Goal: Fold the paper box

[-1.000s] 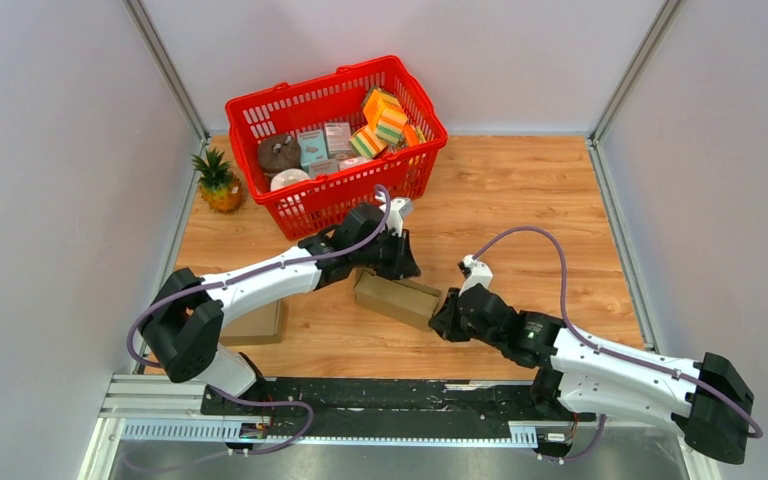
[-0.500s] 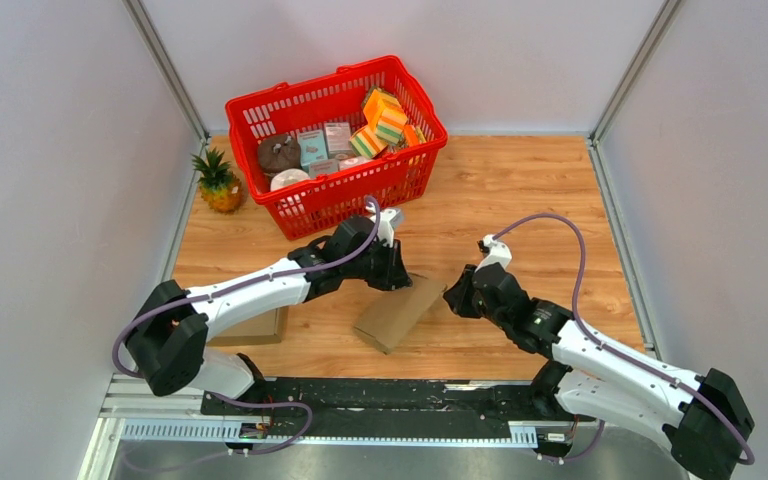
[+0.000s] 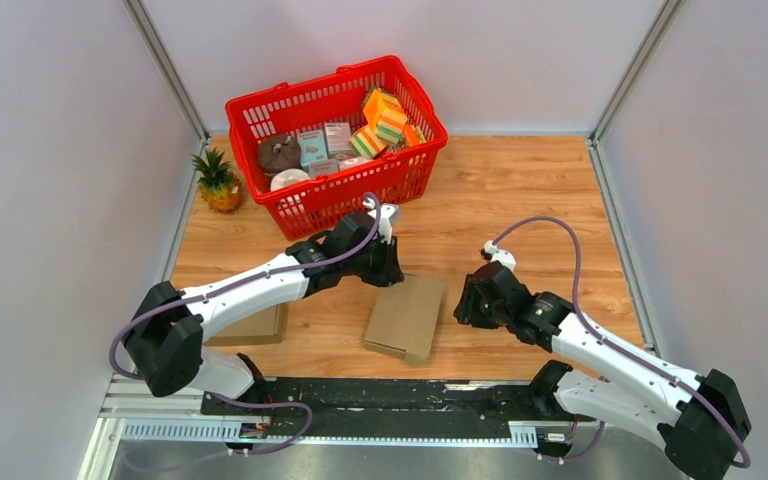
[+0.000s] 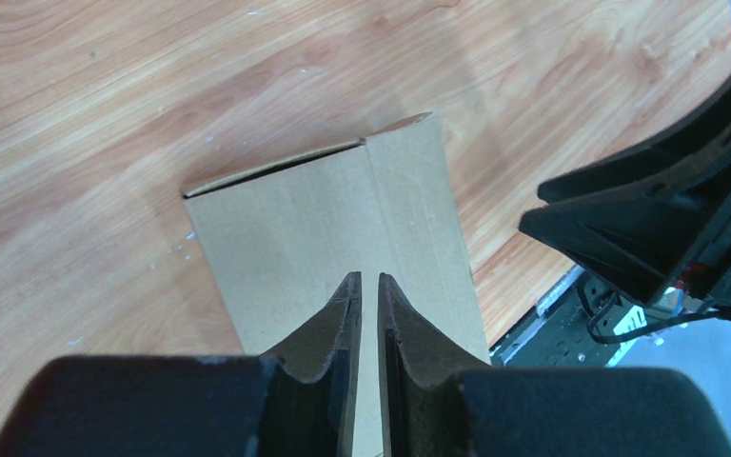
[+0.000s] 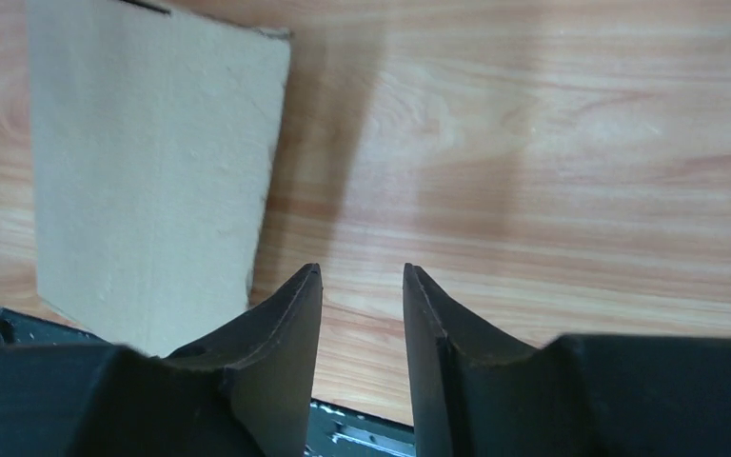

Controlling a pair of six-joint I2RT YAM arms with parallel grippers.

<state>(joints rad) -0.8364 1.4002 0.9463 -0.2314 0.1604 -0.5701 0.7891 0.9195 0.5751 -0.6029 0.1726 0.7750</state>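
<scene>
Paper box (image 3: 405,318) lies flat mid-counter (image 3: 520,190), unheld. Left pincer (image 4: 369,278), barely spread, at its 11 o'clock. Right pincer (image 5: 362,271), spread, at 3 o'clock. Risk: flattened board likely skids under any nudge.

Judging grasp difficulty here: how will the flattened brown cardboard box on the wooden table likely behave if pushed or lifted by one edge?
The flattened brown cardboard box looks thin, so probably light and somewhat bendy. Lying flat on the smooth wooden table, it would likely slide, not tip or roll.
</scene>
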